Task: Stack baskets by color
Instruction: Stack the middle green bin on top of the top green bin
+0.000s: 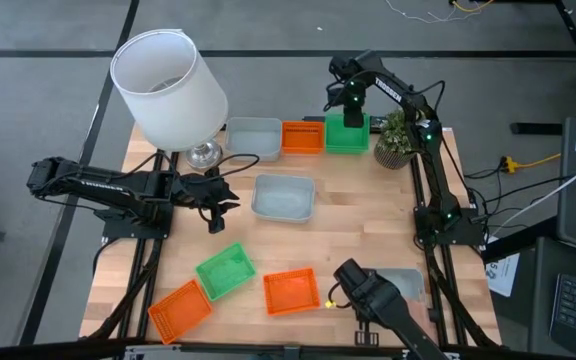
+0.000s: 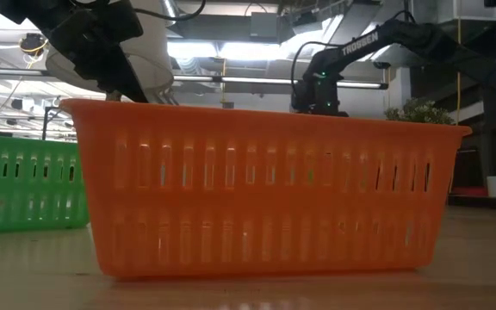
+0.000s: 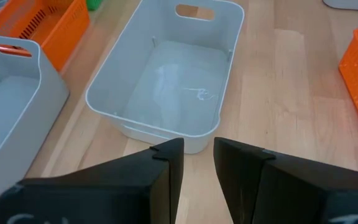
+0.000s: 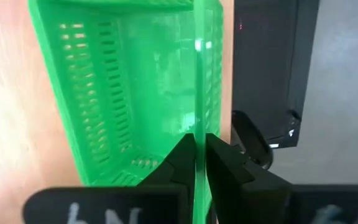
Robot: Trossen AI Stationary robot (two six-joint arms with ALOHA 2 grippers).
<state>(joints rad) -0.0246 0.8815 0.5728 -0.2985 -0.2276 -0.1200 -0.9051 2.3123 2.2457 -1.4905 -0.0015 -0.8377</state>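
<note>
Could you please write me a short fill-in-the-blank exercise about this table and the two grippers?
1. The right gripper pinches the wall of a ____ basket.
2. The left gripper hovers beside a ____ basket.
3. The lampshade is ____ in colour.
4. Next to the plant, the back-row basket is ____.

Missing words: green; grey; white; green

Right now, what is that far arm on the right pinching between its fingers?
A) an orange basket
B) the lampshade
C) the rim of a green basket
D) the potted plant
C: the right wrist view shows the right gripper with its fingers on either side of the thin wall of the green basket, at the table's far edge beside the plant.
</note>
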